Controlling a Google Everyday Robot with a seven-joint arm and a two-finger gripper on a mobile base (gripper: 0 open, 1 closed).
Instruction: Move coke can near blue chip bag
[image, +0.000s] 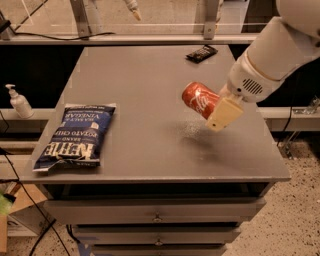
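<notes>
The coke can (199, 99), red with white script, hangs tilted on its side above the right half of the grey table (150, 75). My gripper (217, 107) is shut on the coke can, with a cream-coloured finger (224, 113) across its right end and the white arm reaching in from the upper right. The blue chip bag (76, 135) lies flat at the table's front left, well to the left of the can.
A small black wrapper (201, 53) lies at the table's back right. A hand-sanitiser pump bottle (20, 101) stands on a ledge left of the table. Drawers (157, 217) sit under the tabletop. A rail with posts runs behind the table.
</notes>
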